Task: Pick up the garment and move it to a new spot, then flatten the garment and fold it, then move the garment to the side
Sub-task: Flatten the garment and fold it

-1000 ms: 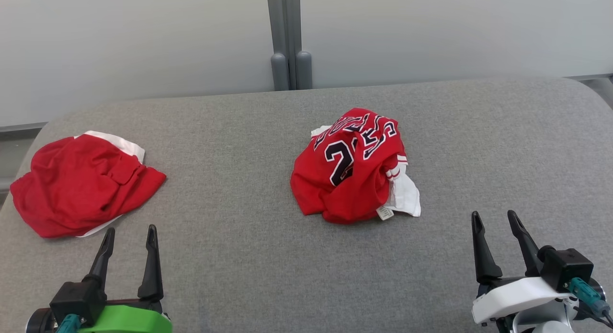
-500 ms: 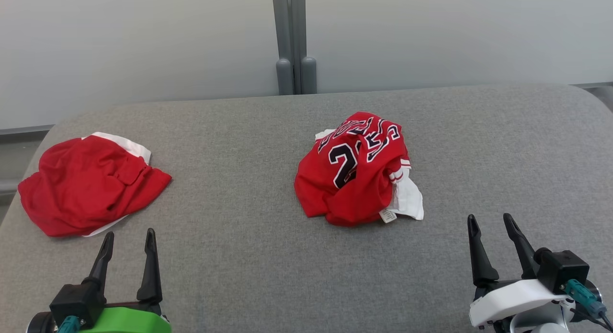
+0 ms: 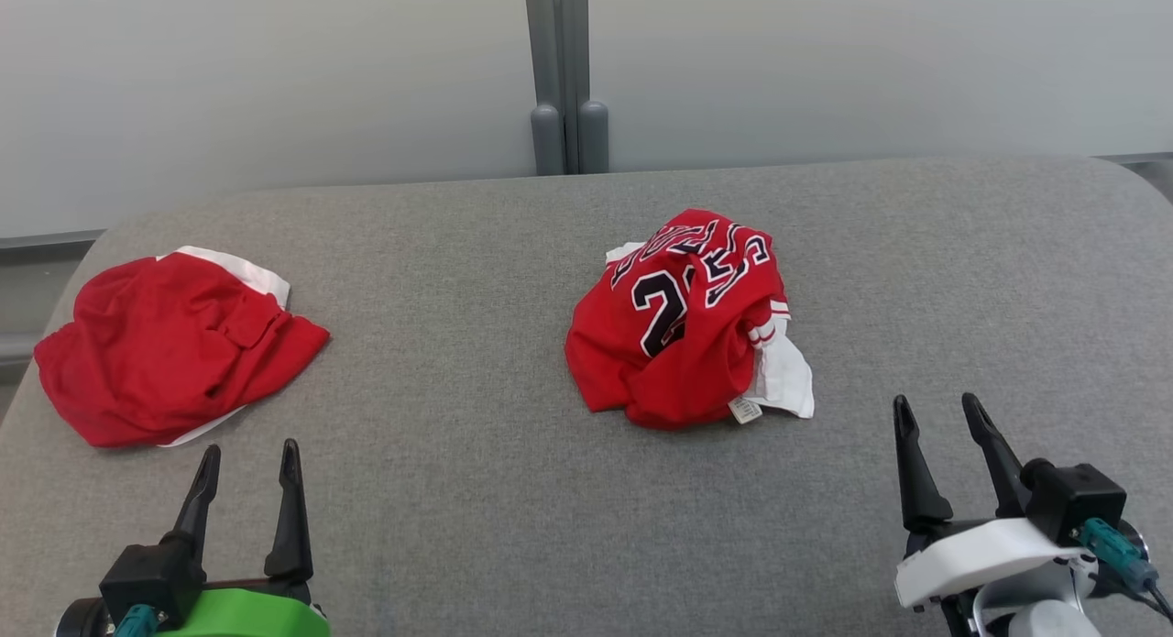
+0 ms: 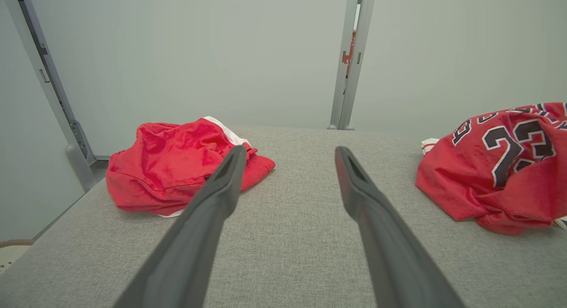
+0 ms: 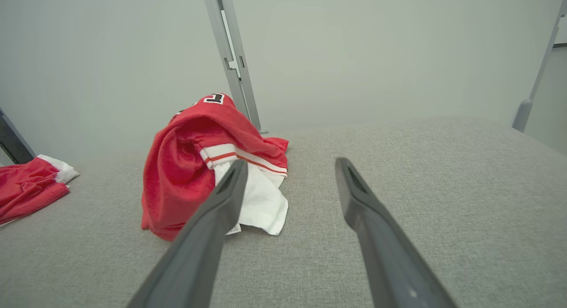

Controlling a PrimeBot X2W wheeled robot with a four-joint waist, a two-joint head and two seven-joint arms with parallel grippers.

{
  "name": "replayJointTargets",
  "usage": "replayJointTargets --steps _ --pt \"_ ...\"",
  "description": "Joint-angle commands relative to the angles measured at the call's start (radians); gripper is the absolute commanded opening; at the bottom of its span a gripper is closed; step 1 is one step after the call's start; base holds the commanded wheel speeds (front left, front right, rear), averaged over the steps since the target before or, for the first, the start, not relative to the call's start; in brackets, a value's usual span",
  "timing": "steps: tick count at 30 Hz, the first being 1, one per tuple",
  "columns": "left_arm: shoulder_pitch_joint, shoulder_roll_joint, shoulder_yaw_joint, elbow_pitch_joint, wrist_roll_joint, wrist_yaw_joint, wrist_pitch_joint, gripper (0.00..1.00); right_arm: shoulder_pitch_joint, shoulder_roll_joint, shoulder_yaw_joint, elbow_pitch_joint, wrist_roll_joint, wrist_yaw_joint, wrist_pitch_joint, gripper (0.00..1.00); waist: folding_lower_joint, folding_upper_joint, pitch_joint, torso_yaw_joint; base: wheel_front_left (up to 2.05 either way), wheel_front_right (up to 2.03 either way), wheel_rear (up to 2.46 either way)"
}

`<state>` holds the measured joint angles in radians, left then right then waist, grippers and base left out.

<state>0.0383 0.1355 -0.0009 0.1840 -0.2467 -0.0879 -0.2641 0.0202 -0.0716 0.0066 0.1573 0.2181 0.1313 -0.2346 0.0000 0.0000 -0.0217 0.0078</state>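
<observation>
A crumpled red jersey (image 3: 683, 325) with black-and-white numbers and a white part lies in a heap at the middle of the grey padded table (image 3: 458, 509). It also shows as the jersey (image 4: 496, 166) at the right of the left wrist view and as the jersey (image 5: 186, 166) left of centre in the right wrist view. My left gripper (image 3: 252, 446) stands open at the near left, nothing between its fingers (image 4: 221, 192). My right gripper (image 3: 935, 400) is open at the near right, just right of and nearer than the jersey, holding nothing.
A second plain red garment (image 3: 165, 344) with a white edge lies bunched at the table's far left, just beyond my left gripper. Pale wall panels and a grey post (image 3: 561, 78) stand behind the table. The table's corners are rounded.
The head view has shifted slightly. My right gripper has edged a little forward toward the jersey. Both garments lie as before and both grippers stay open.
</observation>
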Motion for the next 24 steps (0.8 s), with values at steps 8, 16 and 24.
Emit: replayJointTargets --steps 8,16,24 --pt "-0.033 -0.019 0.002 0.009 0.018 -0.01 -0.001 1.0 -0.158 -0.046 0.037 0.047 -0.021 -0.001 0.018 1.0 0.0 0.0 0.036 0.016 0.0 0.0 0.0" --pt "-0.078 -0.04 -0.01 0.012 0.033 -0.018 -0.001 1.0 -0.336 -0.103 0.056 0.169 -0.029 -0.001 0.044 1.0 0.0 0.0 0.119 0.05 0.0 0.0 0.0" --pt "-0.123 -0.054 -0.02 0.021 0.041 -0.027 -0.001 1.0 -0.461 -0.132 0.091 0.406 -0.014 -0.001 0.063 1.0 0.0 0.0 0.175 0.083 0.0 0.0 0.0"
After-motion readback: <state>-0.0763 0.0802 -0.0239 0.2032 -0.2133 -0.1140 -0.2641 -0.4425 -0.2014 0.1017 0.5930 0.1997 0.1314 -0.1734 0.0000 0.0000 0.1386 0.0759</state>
